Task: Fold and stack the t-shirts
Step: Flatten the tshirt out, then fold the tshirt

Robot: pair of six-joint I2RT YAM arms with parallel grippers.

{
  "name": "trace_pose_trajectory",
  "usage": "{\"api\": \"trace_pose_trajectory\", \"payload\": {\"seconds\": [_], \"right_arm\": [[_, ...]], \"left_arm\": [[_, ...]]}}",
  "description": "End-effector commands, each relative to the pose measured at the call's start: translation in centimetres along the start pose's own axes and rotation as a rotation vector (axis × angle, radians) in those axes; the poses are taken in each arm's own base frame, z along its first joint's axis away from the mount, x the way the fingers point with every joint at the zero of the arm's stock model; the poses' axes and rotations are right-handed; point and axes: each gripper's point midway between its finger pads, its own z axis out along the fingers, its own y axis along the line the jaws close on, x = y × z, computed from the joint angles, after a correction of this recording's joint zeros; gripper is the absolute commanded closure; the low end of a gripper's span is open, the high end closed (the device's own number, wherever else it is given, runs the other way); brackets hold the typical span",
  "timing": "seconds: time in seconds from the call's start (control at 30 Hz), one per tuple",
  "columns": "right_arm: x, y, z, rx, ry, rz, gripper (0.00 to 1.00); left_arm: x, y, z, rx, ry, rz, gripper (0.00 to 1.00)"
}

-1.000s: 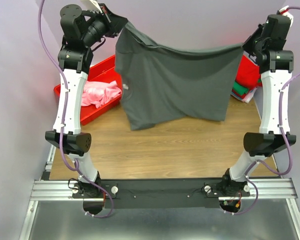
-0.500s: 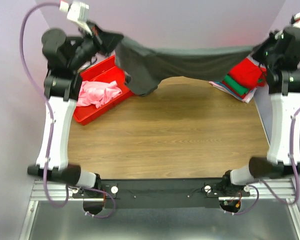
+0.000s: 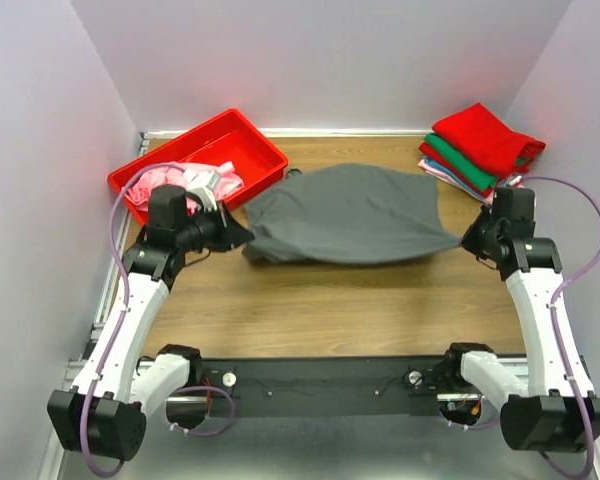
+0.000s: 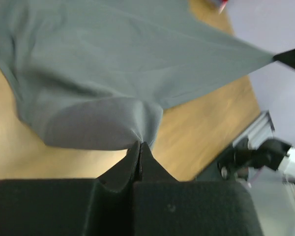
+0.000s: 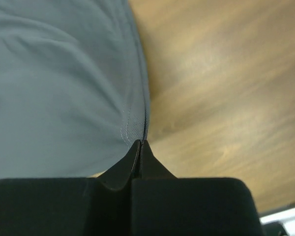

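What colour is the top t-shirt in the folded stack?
The top t-shirt is red, seen best in the top external view.

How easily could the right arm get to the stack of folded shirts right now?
Probably yes: the stack lies just beyond the right gripper, nothing between, but it is shut on the grey shirt.

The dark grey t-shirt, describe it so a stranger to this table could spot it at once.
On the wooden table, between the red bin at far left and the folded stack at far right, the dark grey t-shirt lies spread out in the middle. The left pincer and right pincer each pinch an end. It is the only grey cloth, neither folded nor binned.
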Motion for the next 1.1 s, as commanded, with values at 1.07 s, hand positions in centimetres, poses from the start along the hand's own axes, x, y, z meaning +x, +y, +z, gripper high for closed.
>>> {"api": "trace_pose_trajectory", "payload": {"seconds": [1.07], "right_arm": [[11.9, -6.0, 3.5, 0.361, 0.446, 0.096, 0.99]], "left_arm": [[7.8, 6.5, 5.8, -0.11, 0.32, -0.141, 1.0]]}}
